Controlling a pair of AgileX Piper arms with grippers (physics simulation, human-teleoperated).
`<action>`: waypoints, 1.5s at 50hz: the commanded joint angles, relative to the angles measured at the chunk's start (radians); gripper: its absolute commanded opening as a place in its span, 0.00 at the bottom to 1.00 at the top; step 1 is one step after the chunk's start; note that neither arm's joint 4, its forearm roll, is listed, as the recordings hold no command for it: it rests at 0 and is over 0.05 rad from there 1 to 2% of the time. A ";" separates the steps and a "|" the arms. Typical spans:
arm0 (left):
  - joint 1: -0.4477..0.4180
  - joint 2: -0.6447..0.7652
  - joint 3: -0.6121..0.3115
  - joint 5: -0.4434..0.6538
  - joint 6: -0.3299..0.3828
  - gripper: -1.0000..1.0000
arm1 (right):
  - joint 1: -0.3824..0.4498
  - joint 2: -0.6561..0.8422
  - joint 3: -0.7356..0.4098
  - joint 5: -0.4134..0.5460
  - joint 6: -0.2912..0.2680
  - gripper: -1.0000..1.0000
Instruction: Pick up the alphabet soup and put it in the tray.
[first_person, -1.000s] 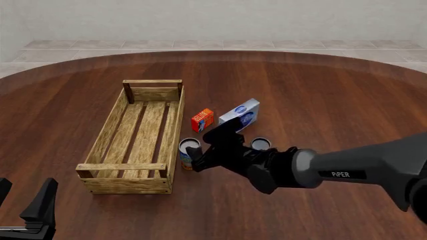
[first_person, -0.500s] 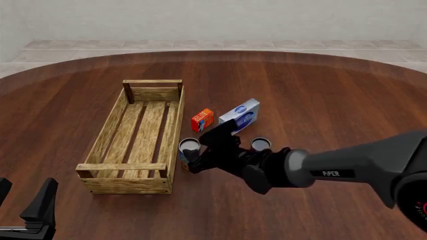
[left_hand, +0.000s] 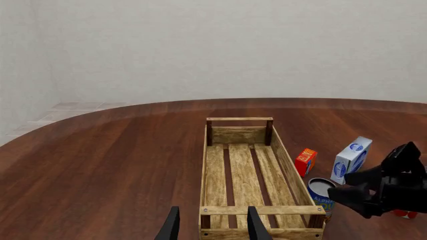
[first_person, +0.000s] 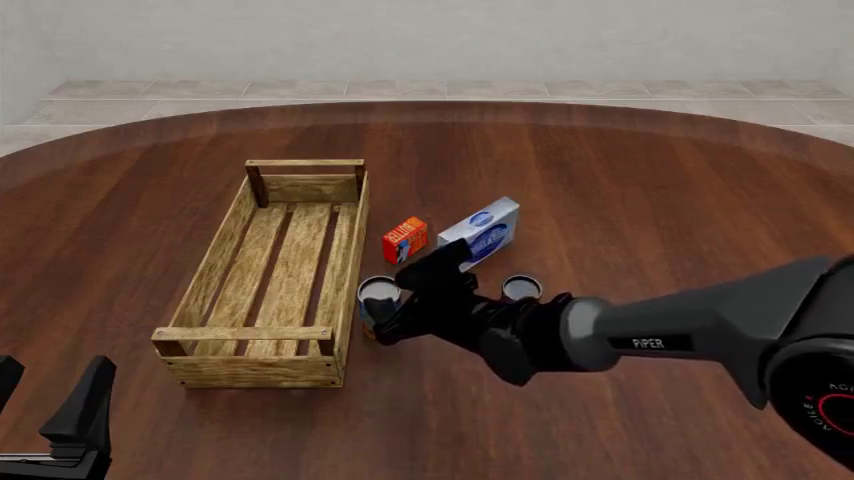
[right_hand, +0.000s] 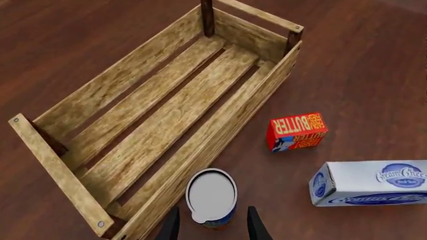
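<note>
While open right jaws (right_hand: 212, 225) straddle the alphabet soup (right_hand: 211, 196), the tray (right_hand: 220, 132) crowds alongside.

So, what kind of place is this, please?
Probably a simulated tabletop test scene, not a real room: a round dark wooden table against a blank pale wall, holding only groceries, namely a butter box, a cream cheese box, the alphabet soup and a second can, beside a tray.

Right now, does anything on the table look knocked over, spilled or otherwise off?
Nothing stands out. The alphabet soup stands upright beside the tray, the butter box and the cream cheese box lie intact on the table, and the second can is upright. Nothing has spilled.
</note>
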 joint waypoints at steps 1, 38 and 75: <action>0.000 0.000 0.000 0.000 0.000 1.00 | -0.005 0.013 -0.009 -0.003 0.009 1.00; 0.000 0.000 0.000 0.000 0.000 1.00 | -0.003 0.083 -0.044 -0.002 0.019 1.00; 0.000 0.000 0.000 0.000 0.000 1.00 | -0.005 0.137 -0.064 -0.018 0.024 0.00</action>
